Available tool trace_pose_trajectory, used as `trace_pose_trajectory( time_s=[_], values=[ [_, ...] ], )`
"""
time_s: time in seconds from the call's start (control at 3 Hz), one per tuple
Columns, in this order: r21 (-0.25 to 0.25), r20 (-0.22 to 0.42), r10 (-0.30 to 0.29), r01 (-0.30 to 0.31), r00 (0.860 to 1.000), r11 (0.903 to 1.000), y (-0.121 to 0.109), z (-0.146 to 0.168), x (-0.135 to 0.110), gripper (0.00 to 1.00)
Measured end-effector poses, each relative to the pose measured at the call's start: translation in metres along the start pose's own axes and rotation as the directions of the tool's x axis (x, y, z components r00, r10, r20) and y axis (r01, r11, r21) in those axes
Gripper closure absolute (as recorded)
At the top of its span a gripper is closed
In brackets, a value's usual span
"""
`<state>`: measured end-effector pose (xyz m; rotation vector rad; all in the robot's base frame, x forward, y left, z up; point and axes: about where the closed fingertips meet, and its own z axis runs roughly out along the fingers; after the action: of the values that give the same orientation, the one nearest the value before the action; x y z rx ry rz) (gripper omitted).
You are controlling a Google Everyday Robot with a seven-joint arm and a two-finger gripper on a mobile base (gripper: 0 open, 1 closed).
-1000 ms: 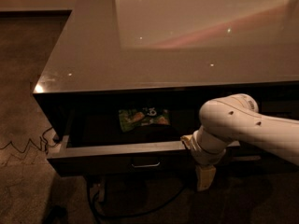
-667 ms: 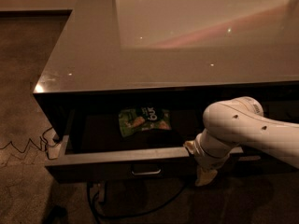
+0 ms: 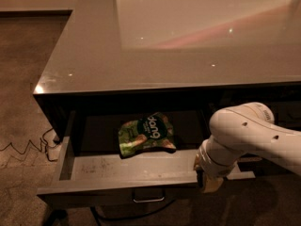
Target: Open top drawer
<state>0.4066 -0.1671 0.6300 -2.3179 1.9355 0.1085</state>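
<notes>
Top drawer (image 3: 94,196) open; pincer (image 3: 209,182) at its front's right end.

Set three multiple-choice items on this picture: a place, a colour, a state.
1. Where is the crumpled green snack bag? A on a chair; B inside the wide dark top drawer; C in a basket.
2. That drawer's inner floor is: A red; B white; C grey.
3. The drawer is: A pulled open; B shut; C removed.
Key: B, the bag lies on the drawer's floor; C, bare floor shows grey; A, it juts out, the robot's cream gripper at its front rim, right of the metal loop handle.
</notes>
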Motion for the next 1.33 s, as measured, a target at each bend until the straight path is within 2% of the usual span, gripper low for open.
trace_pose_trajectory(
  time_s=[0.33,0.67,1.33],
  values=[
    [0.000,0.000,0.000,0.000,1.000,1.0000,0.0006,0.0001,-0.0011,0.98],
    [0.000,0.000,0.000,0.000,1.000,1.0000,0.0006,0.0001,-0.0011,0.79],
    [0.021,-0.017,-0.015,0.015,1.000,0.9997,0.0045,-0.0048,-0.0054,0.33]
  ],
)
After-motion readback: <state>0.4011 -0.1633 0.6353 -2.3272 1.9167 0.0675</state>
